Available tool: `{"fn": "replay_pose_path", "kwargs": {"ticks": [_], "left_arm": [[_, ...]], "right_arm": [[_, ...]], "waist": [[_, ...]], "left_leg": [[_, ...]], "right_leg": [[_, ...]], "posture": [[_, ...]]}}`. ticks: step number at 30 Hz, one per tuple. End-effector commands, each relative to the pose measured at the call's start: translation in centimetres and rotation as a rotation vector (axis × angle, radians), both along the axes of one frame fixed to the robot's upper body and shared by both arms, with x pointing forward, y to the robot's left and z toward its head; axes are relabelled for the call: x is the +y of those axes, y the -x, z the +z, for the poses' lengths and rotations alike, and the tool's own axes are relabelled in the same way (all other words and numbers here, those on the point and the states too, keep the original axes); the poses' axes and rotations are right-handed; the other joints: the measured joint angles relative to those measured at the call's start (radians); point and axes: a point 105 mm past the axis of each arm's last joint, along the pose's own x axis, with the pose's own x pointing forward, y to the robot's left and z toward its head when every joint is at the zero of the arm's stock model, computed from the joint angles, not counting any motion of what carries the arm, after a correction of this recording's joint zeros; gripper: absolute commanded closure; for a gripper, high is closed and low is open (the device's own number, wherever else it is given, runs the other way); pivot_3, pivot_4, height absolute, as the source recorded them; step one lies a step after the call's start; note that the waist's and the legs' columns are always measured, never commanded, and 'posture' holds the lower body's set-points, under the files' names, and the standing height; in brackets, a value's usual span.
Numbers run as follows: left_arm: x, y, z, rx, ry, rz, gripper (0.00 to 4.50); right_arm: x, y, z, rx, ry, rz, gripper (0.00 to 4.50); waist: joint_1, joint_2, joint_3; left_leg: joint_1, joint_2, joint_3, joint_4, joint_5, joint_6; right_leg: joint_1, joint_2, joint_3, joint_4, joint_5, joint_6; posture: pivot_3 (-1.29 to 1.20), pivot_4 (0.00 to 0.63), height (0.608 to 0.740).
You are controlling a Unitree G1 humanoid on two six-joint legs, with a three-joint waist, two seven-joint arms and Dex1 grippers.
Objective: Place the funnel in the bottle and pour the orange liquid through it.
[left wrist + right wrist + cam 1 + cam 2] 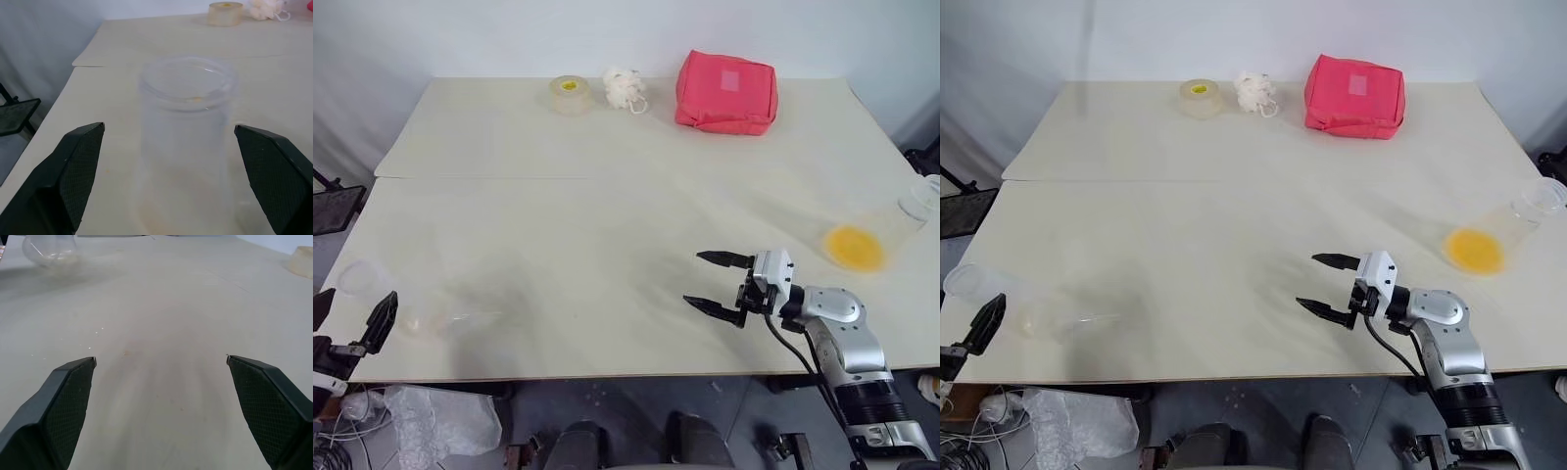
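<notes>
- We could read no writing anywhere; the red pouch (725, 92) at the far edge bore only a paler square patch, and the tape roll (571, 95) beside the white fluffy ball (625, 89) showed a yellow centre with no legible mark.
- The left end effector (171, 147) stood fully open at the near left corner of the tabletop (587, 225), holding nothing; in the left wrist view its two fingers flanked a clear wide-mouthed vessel (186, 142) standing upright, without touching it.
- The right end effector (717, 283) was also wide open and empty, hovering level over the near right part of the tabletop and pointing toward the left.
- The bottle (886, 235) stood upright near the right edge, well apart from both end effectors, its mouth facing up.
- The orange liquid (854, 247) pooled inside the bottle's wide base.
- We could not pick out the funnel with any certainty.
- The broad middle of the tabletop lay bare between the two end effectors, and a seam ran across it toward the far side; the vessel sat close to the left edge.
</notes>
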Motion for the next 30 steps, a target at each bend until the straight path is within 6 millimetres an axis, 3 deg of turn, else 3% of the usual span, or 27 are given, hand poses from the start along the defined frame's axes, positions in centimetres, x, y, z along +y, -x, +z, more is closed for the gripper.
{"fn": "replay_pose_path", "kwargs": {"ticks": [1, 3, 10, 16, 24, 26, 28, 30], "left_arm": [[0.2, -1.1, 0.8, -0.008, -0.043, -0.031, 0.00], [0.2, -1.6, 1.0, -0.012, -0.053, -0.053, 0.00], [0.9, -2.1, 1.4, -0.011, -0.049, -0.068, 2.10], [1.8, -2.9, 2.9, -0.029, -0.093, -0.079, 2.11], [0.0, -6.7, 7.0, -0.116, -0.169, -0.243, 2.11], [-1.9, -8.6, 8.2, -0.138, -0.193, -0.340, 2.11], [-5.8, -11.4, 9.7, -0.179, -0.200, -0.502, 2.11], [-8.4, -13.0, 10.3, -0.197, -0.213, -0.607, 2.11]], "right_arm": [[-0.3, 0.3, 1.0, -0.043, -0.016, -0.017, 0.01], [-0.4, 0.3, 0.9, -0.047, -0.018, -0.027, 0.01], [-0.8, 0.6, 0.6, -0.052, -0.017, -0.047, 0.00], [-1.0, 0.8, 0.4, -0.057, -0.017, -0.059, 0.00], [-1.2, 0.7, 0.7, -0.073, -0.024, -0.073, 0.00], [-1.2, 0.9, 0.8, -0.066, -0.023, -0.064, 0.00], [-1.5, 1.2, 1.2, -0.060, -0.025, -0.054, 0.00], [-1.7, 1.4, 1.6, -0.061, -0.031, -0.053, 0.00]], "waist": [[0.003, 0.000, 0.000], [0.003, 0.000, 0.000], [-0.013, 0.000, 0.000], [-0.013, -0.001, 0.000], [-0.013, 0.000, 0.000], [-0.012, 0.000, 0.000], [-0.004, 0.000, 0.000], [0.004, -0.001, 0.000]], "left_leg": [[0.000, 0.000, 0.000, 0.000, 0.000, 0.000], [0.000, 0.000, 0.000, 0.001, 0.000, 0.000], [0.001, 0.000, 0.000, 0.000, 0.000, -0.001], [0.001, 0.001, 0.000, 0.000, 0.000, -0.001], [0.001, -0.001, -0.001, 0.000, 0.000, -0.001], [0.001, -0.001, -0.001, 0.000, 0.000, -0.001], [0.000, -0.001, -0.001, 0.000, 0.000, -0.001], [-0.003, -0.002, -0.004, 0.003, 0.001, 0.000]], "right_leg": [[0.000, 0.000, 0.000, 0.001, 0.000, 0.000], [0.000, 0.000, 0.000, 0.001, 0.000, 0.000], [0.000, 0.000, 0.000, 0.002, 0.000, 0.000], [0.000, 0.001, 0.000, 0.002, 0.000, 0.000], [0.000, 0.000, 0.000, 0.003, 0.000, 0.000], [0.000, 0.000, 0.000, 0.003, 0.000, 0.000], [-0.001, 0.001, -0.002, 0.003, 0.000, 0.000], [-0.001, 0.001, -0.002, 0.003, 0.001, 0.001]], "posture": [[0.00, 0.150, 0.740], [0.00, 0.150, 0.740], [0.00, 0.150, 0.740], [0.00, 0.150, 0.740], [0.00, 0.150, 0.740], [0.00, 0.150, 0.740], [0.00, 0.150, 0.740], [0.00, 0.150, 0.740]]}}
